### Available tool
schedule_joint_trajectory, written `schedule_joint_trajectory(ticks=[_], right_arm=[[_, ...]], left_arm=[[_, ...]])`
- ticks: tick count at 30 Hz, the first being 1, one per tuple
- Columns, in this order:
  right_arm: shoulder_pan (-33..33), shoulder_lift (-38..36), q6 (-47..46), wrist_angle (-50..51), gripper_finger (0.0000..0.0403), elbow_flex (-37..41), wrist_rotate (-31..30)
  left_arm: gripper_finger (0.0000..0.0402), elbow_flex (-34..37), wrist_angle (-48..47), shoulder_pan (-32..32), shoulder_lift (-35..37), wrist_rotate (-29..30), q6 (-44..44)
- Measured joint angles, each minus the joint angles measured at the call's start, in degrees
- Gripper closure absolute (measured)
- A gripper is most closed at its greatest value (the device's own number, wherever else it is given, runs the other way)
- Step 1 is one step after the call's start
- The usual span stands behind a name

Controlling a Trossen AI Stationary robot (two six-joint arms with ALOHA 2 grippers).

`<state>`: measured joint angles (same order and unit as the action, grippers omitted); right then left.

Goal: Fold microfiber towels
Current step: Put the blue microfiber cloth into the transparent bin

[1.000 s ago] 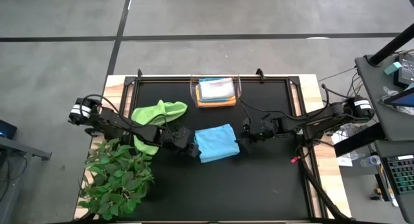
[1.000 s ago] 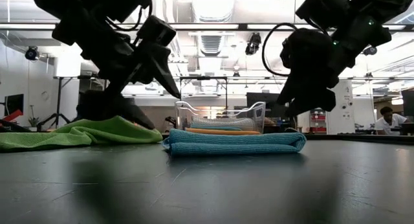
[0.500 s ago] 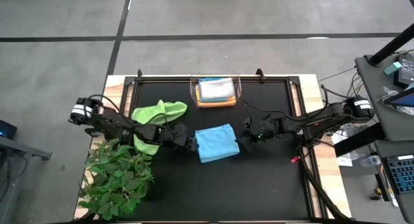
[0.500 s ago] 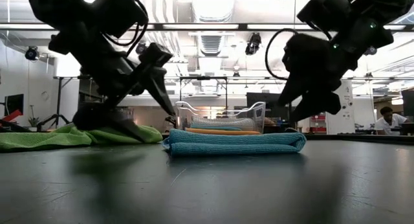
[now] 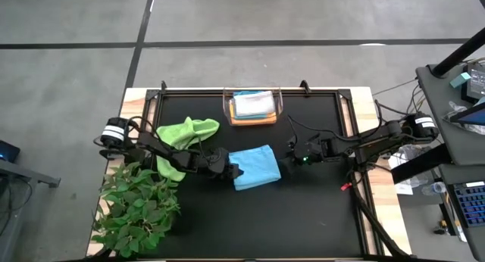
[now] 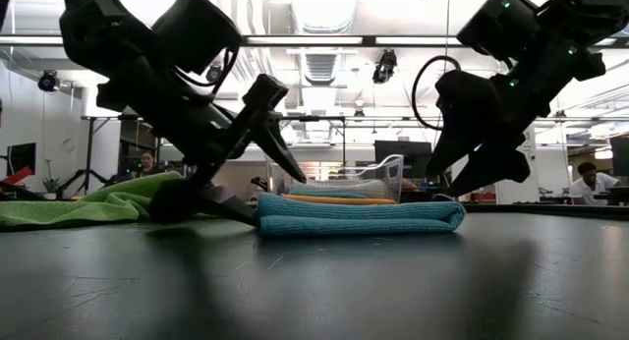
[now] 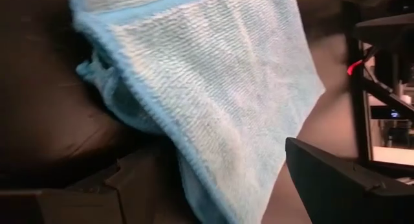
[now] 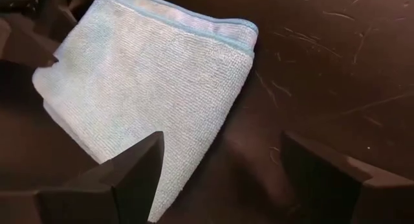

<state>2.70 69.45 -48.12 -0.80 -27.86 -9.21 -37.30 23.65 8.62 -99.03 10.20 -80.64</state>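
A folded light blue microfiber towel (image 5: pixel 254 167) lies flat on the black mat in the middle of the table. My left gripper (image 6: pixel 275 198) stands open at its left end. The lower finger (image 6: pixel 221 207) is down at table level beside the towel's edge, and the upper finger (image 6: pixel 280 134) slants above it. My right gripper (image 6: pixel 480 173) hangs open a little above the towel's right end, clear of it. A lime green towel (image 5: pixel 186 133) lies crumpled at the left, under my left arm. My left gripper's lower finger (image 7: pixel 129 185) lies low on the mat right at the blue towel's left edge (image 7: pixel 187 166). It comes in slanting down from the table's left. I cannot tell whether it touches the cloth. The towel lies flat on the mat.
A clear plastic bin (image 5: pixel 252 107) with folded towels in it stands at the far middle of the table. A leafy green plant (image 5: pixel 140 205) fills the near left corner. Bare black mat (image 5: pixel 303 216) stretches along the near side.
My left gripper has sunk toward the mat and moved toward the table's right, up to the blue towel's left end, and it has tipped further down. The towel has stayed where it was. My right gripper has rolled a little in place.
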Motion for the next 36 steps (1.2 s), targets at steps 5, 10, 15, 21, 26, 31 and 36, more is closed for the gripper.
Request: schedule_joint_trajectory(ticks=[5,10,15,21,26,31,36], right_arm=[[0.00,0.00,0.01,-0.41,0.0106,0.02,-0.18],[0.00,0.00,0.20,-0.62,0.0106,0.11,-2.54],[0.00,0.00,0.24,-1.23,0.0106,0.13,-2.80],[0.04,2.68,0.24,-3.33,0.0106,0.15,-2.84],[0.02,9.38,1.23,-12.68,0.0106,0.20,-1.61],[-0.09,15.38,1.21,-19.17,0.0106,-0.81,2.08],[-0.12,19.15,2.06,-20.02,0.0106,-3.21,2.48]], left_arm=[[0.0110,-0.87,0.77,0.00,-1.19,-0.01,0.04],[0.0110,-0.80,0.43,0.00,-1.28,0.46,0.04],[0.0110,-0.76,0.33,0.07,-1.31,0.83,0.04],[0.0110,-0.69,0.10,0.07,-1.35,0.85,0.04],[0.0110,-0.58,0.01,0.04,-1.39,1.15,0.44],[0.0110,-0.54,0.06,0.04,-1.44,1.52,0.48],[0.0125,-0.89,-0.11,0.07,-3.72,2.13,0.50]])
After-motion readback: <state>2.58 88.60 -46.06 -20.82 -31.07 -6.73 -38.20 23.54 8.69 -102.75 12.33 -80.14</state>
